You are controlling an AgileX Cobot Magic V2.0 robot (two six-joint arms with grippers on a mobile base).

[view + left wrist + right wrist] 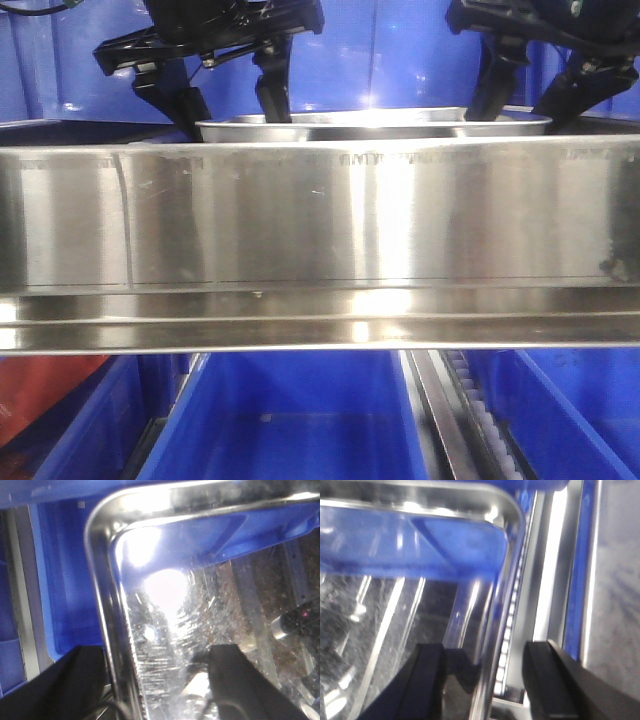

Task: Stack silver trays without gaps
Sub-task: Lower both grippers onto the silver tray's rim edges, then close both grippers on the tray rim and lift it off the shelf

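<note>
A silver tray (400, 125) shows as a shiny rim just above the rack beam. My left gripper (235, 112) hangs over its left end and my right gripper (518, 112) over its right end. In the left wrist view the tray (165, 630) fills the frame, and my left gripper (155, 690) is open astride its left rim, one finger (70, 685) outside and one inside. In the right wrist view my right gripper (487, 680) is open astride the tray's right rim (510, 515), with neither finger touching it. I cannot tell whether another tray lies beneath.
A long brushed-steel rack beam (320, 220) crosses the front view and hides the trays' lower part. Deep blue bins (290, 420) stand below it. A blue bin wall (65, 580) lies left of the tray. A roller track (512, 610) runs right of it.
</note>
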